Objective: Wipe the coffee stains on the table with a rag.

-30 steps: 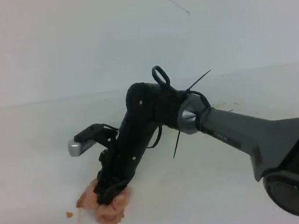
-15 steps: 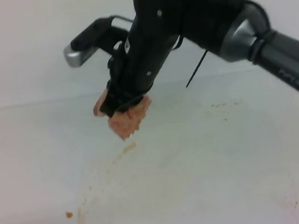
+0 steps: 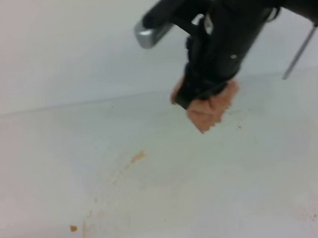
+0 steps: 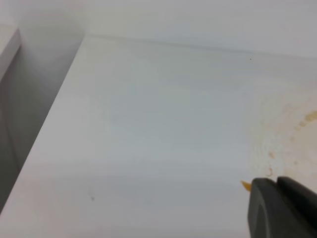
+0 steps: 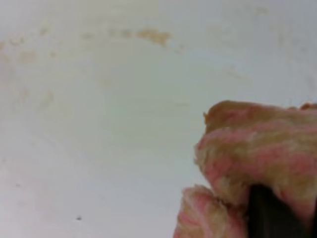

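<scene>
Right gripper (image 3: 202,97) is clamped on the rag (image 3: 210,112), held off the table (image 3: 37,156); looks soft, light, floppy, so pinch the bunched middle.

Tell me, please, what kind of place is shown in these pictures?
Probably a robot test bench, not a home: a plain white table against a bare white wall, coffee stains on it, and a black arm's right end effector holding a pink rag.

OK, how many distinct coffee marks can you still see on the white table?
3 clear ones: a tan smear mid-table, an orange speck near the front left, and specks at front right. Fainter smears run between the first two; the raised rag may hide more.
</scene>
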Robot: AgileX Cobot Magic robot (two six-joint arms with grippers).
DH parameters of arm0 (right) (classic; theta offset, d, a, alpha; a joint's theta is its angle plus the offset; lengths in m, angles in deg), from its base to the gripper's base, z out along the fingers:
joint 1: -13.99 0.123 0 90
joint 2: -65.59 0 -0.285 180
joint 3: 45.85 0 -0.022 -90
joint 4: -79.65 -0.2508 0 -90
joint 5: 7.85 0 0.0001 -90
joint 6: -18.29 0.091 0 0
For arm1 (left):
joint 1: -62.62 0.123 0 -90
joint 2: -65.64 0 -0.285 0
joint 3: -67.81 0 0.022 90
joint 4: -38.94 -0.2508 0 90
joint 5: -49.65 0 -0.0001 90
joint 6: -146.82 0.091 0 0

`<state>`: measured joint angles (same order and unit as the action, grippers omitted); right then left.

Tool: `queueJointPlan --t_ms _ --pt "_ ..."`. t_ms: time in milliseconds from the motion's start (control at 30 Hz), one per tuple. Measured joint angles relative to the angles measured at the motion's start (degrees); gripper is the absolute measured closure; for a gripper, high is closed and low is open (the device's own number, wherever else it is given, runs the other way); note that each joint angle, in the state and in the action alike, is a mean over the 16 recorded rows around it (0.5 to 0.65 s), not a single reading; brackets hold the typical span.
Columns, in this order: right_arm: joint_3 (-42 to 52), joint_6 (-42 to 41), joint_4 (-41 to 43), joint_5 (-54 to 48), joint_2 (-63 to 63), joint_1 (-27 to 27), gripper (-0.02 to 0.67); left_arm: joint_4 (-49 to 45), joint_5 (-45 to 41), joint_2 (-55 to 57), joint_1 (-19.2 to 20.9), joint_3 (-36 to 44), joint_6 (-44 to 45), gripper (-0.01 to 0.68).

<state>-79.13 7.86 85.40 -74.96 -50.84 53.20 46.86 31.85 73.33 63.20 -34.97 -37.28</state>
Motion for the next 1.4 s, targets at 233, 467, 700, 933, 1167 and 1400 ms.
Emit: queueJointPlan --t_ms 233,467,700,933,1167,1400 --pt "17.0 2.4 -0.3 9.2 7.8 -3.4 0.614 0.0 0.0 0.1 0.0 0.0 0.0 0.675" --pt "31.6 7.8 -0.8 19.7 12.7 -7.9 0.614 0.0 0.0 -0.2 0.0 0.0 0.0 0.675" --pt "41.1 14.9 -1.0 26.8 13.8 -11.9 0.614 0.0 0.1 -0.3 0.0 0.1 0.0 0.675" --pt "45.8 19.1 -1.1 29.9 12.5 -13.8 0.582 0.0 0.2 -0.2 0.0 0.3 0.0 0.675" --pt "46.9 18.8 -1.3 30.6 11.6 -14.1 0.463 0.0 0.3 -0.2 0.0 0.4 0.0 0.674" --pt "46.9 16.4 -1.4 30.4 14.2 -14.1 0.361 0.0 0.5 -0.2 0.0 1.0 0.0 0.673"
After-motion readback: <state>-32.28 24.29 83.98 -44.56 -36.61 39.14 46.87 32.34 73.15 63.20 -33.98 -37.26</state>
